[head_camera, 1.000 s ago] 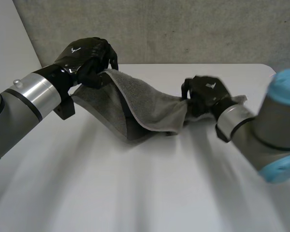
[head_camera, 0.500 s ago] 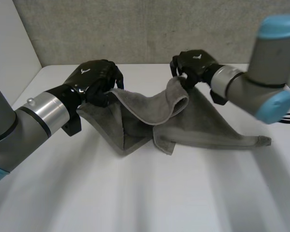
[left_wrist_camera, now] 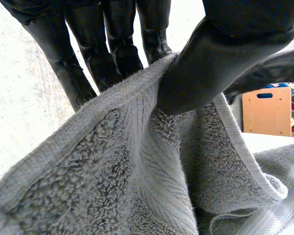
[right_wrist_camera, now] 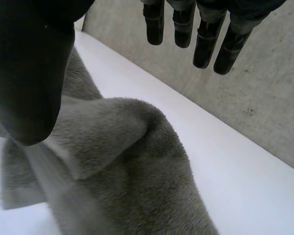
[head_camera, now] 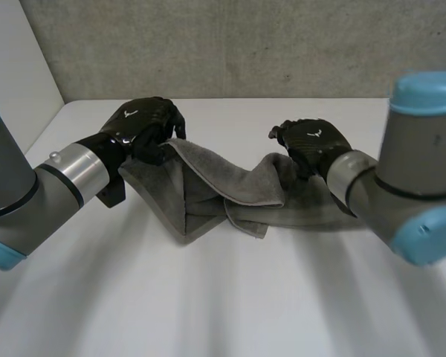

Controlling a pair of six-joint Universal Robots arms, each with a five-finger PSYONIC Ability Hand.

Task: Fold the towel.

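Note:
The grey towel lies bunched in loose folds on the white table. My left hand holds its left end slightly raised. In the left wrist view the thumb pinches the hemmed edge of the towel against the fingers. My right hand hovers over the towel's right part. In the right wrist view its fingers are straight and spread away from the thumb. A rounded fold of the towel lies loose beneath that palm.
A grey wall runs along the table's back edge, with a white panel at the far left. A wooden box stands beyond the left hand in its wrist view. Bare table spreads in front of the towel.
The right hand lifted the towel's right flap, brought it down again, and opened, letting it go. The flap now rests on the bunched middle. The left hand kept its pinch.

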